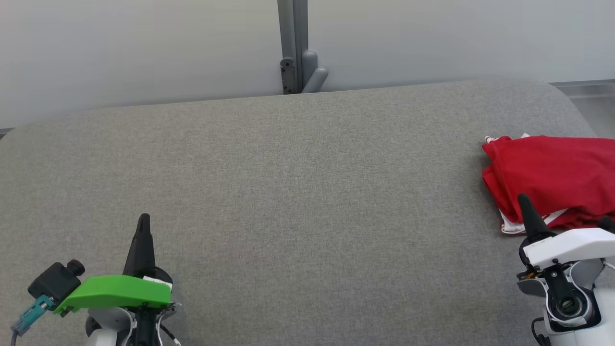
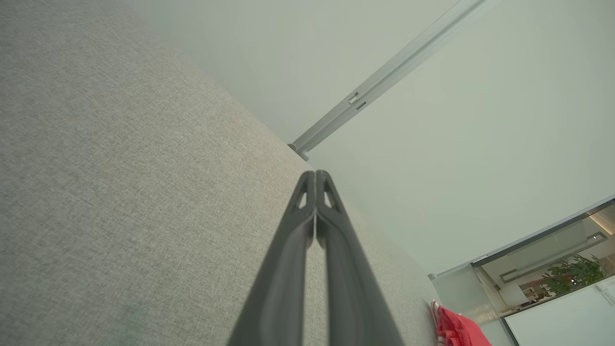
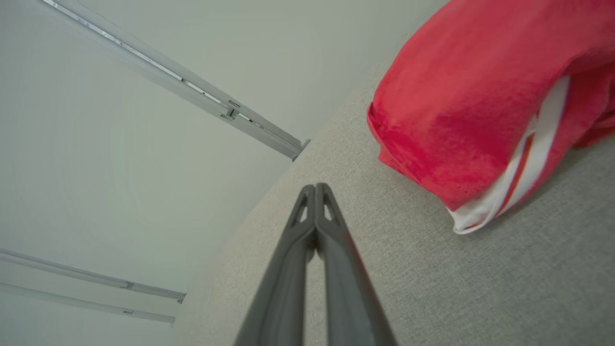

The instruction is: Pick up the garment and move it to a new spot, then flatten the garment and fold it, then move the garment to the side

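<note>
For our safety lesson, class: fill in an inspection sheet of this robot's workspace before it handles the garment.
Surface: grey fabric table, bare in the middle.
Job's things: red garment with white trim, bunched at the table's right edge.
Clutter: nothing seen.
Jaws: left jaws shut, over bare table; right jaws shut, beside the garment, not touching.
Cables: teal connector at left wrist.
Surroundings: pale wall, grey post, plant behind glass.
</note>
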`<state>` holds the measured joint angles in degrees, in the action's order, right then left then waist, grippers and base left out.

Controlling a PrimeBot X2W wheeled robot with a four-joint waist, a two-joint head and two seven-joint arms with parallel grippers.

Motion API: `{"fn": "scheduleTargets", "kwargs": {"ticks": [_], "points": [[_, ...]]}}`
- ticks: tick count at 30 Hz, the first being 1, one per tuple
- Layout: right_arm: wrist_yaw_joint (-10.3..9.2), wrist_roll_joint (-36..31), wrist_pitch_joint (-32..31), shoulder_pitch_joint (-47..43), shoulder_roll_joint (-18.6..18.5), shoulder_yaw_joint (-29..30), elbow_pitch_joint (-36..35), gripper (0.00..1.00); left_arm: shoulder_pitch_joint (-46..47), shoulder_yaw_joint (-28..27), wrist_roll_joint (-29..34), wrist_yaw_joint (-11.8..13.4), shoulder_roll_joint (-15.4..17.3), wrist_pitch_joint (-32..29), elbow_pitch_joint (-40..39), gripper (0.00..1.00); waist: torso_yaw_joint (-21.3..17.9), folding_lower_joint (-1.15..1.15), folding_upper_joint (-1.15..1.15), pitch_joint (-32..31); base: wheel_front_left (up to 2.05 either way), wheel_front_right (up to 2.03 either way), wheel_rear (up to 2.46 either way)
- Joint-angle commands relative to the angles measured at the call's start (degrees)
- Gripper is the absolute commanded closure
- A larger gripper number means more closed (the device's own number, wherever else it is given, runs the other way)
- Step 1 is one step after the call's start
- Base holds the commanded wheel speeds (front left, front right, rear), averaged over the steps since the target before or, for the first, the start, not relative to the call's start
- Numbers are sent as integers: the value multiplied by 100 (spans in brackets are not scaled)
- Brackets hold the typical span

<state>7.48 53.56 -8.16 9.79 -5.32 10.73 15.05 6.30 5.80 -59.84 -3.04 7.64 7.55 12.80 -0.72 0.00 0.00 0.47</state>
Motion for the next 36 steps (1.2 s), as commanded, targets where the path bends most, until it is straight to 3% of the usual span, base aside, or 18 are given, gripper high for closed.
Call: {"fn": "scheduleTargets", "kwargs": {"ticks": [1,36], "points": [[3,170,-50,169,-29,53,9,100,167,-37,-153,-48,-4,-18,-12,100,1,0,0,0,0,0,0],[3,2015,-586,716,25,389,781,100,571,-128,-1957,-278,-265,-70,494,100,37,0,0,1,0,0,0]]}}
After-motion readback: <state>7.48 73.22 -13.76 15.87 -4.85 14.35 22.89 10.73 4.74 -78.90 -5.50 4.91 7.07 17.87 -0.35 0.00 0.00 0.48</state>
